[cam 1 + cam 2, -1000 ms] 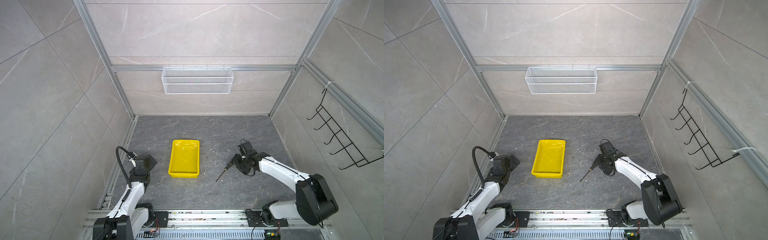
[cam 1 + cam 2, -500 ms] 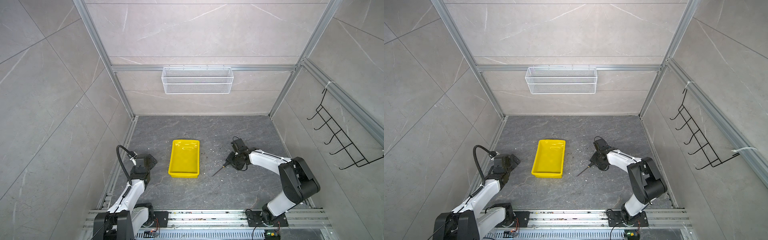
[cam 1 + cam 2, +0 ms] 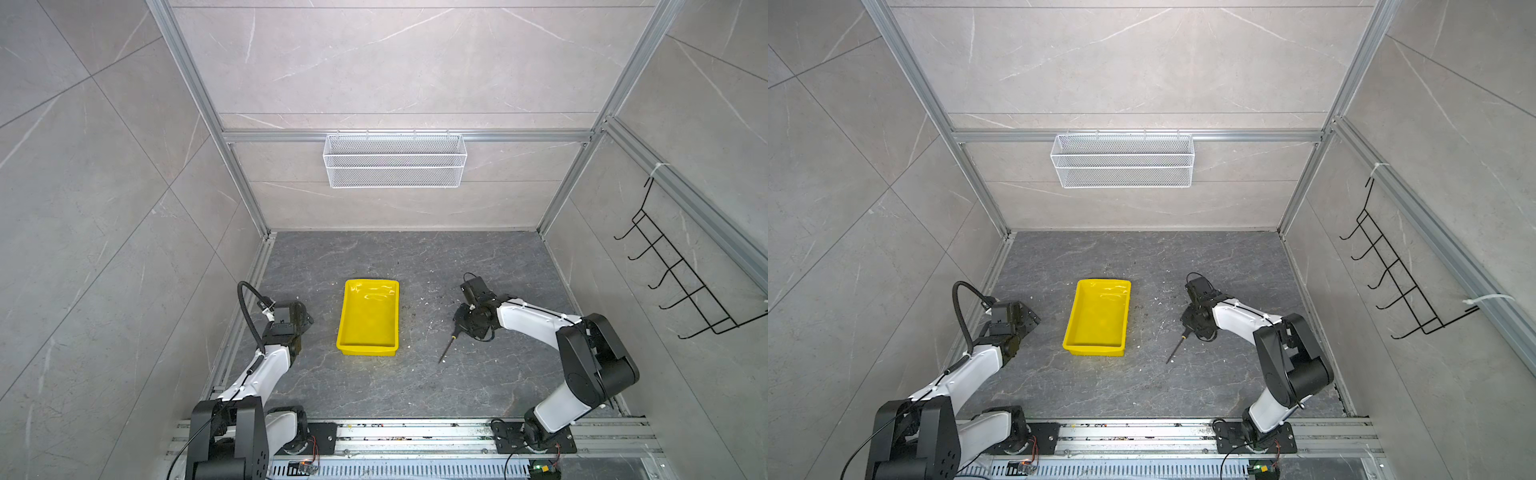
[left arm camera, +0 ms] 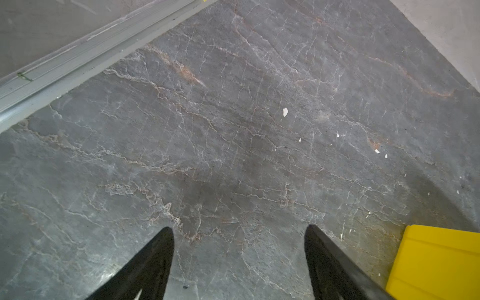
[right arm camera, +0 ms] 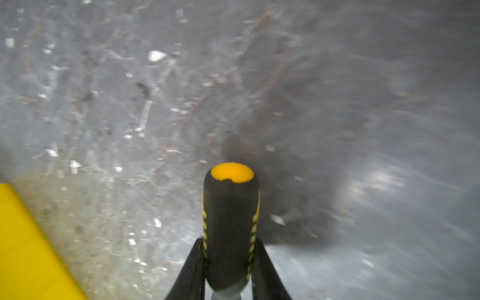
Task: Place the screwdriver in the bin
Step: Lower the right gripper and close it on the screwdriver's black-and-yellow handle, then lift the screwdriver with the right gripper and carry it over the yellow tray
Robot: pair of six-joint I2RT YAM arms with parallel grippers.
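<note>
the dark grey stone-patterned floor carries everything. on the back wall hangs a white wire mesh basket and on the right wall a black wire hook rack; the task does not need either of them.

the shallow rectangular bright yellow plastic bin stands near the middle of the floor, a little toward the left edge. in both top views its inside is bare, so nothing is delivered yet.

the left gripper hangs low near the left edge of the floor, beside the bin but apart from it. its two black fingers stand wide apart with only floor between them.

the right gripper is between the bin and the right edge of the floor. its fingers are pressed on both sides of the slim black-handled screwdriver with yellow markings. in a top view the screwdriver points its thin dark shaft toward the front edge, well apart from the bin. i cannot tell if the tip touches the floor.

in my judgement the grasp is done. what is left is to lift the screwdriver, carry it over the bin rim and let it go inside.
</note>
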